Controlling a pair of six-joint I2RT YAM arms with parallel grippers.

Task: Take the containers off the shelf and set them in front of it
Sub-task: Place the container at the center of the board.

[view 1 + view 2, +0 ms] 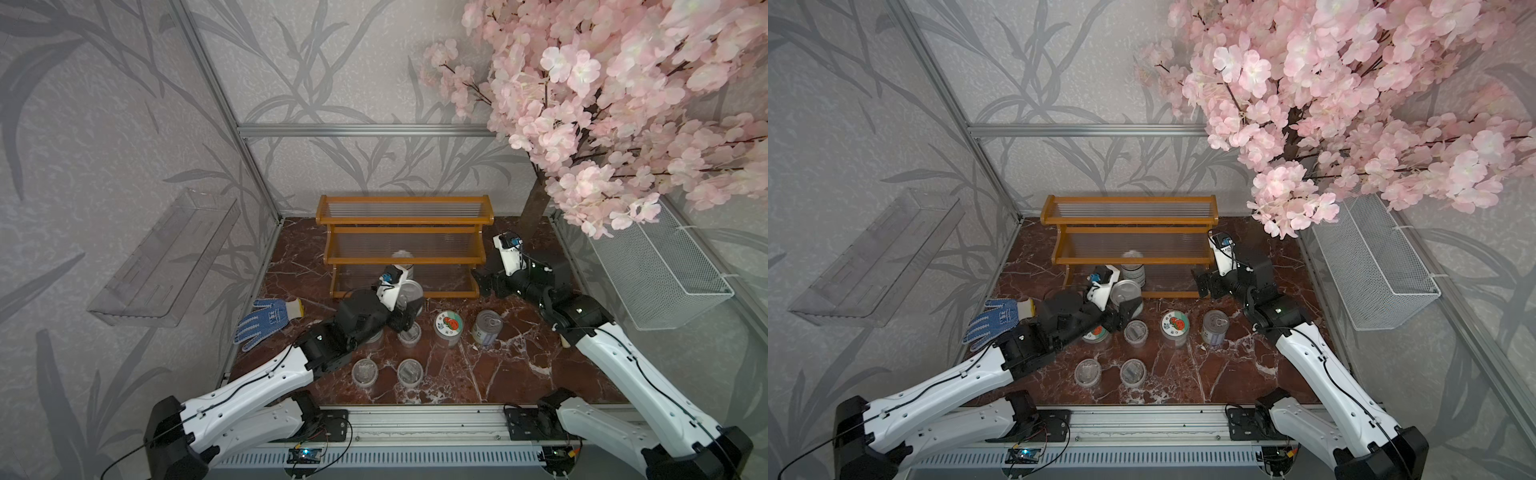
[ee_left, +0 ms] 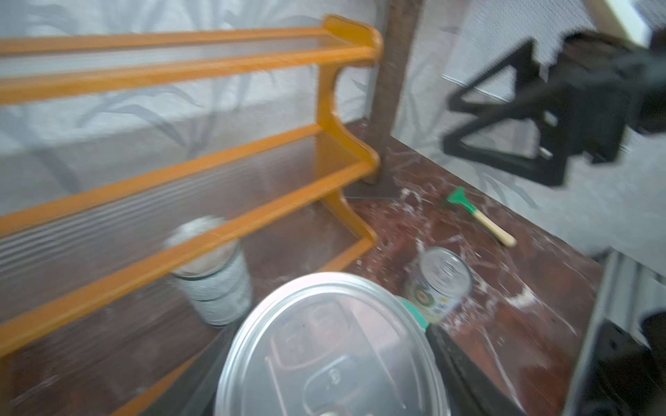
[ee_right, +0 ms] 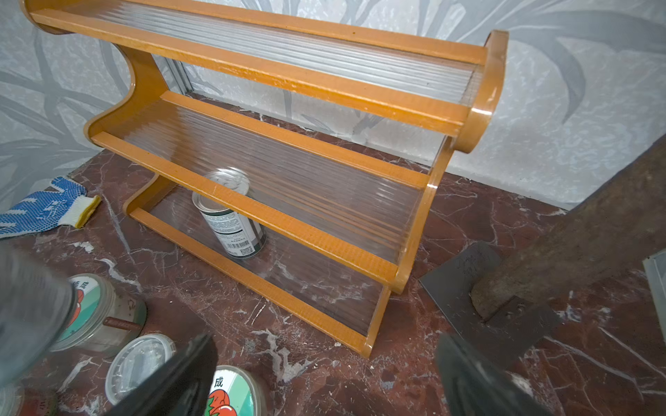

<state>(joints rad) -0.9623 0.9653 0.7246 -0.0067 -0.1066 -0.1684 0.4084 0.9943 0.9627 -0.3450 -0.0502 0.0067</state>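
Observation:
The shelf (image 1: 403, 226) (image 1: 1129, 224) (image 2: 180, 72) (image 3: 288, 83) stands against the back wall. One silver tin (image 1: 403, 266) (image 1: 1133, 270) (image 2: 212, 284) (image 3: 230, 219) stands on its bottom tier. My left gripper (image 1: 409, 309) (image 1: 1126, 309) (image 2: 331, 378) is shut on another silver tin (image 1: 409, 293) (image 1: 1126, 293) (image 2: 331, 353), held just in front of that tier. On the floor in front stand a third tin (image 1: 486, 326) (image 2: 441, 284), a fruit-lidded jar (image 1: 449, 328) (image 1: 1174, 328), a second jar (image 1: 1096, 334) half under the left arm, and three clear cups (image 1: 409, 334) (image 1: 364, 372) (image 1: 409, 372). My right gripper (image 1: 482, 282) (image 3: 324, 342) hangs open and empty at the shelf's right end.
A blue dotted glove (image 1: 266, 320) lies left of the shelf. A small green-headed tool (image 2: 479, 216) lies on the floor to the right. The blossom tree's trunk and base plate (image 3: 504, 306) stand beside the shelf's right end. A wire basket (image 1: 660, 274) and a clear tray (image 1: 162, 262) hang on the side walls.

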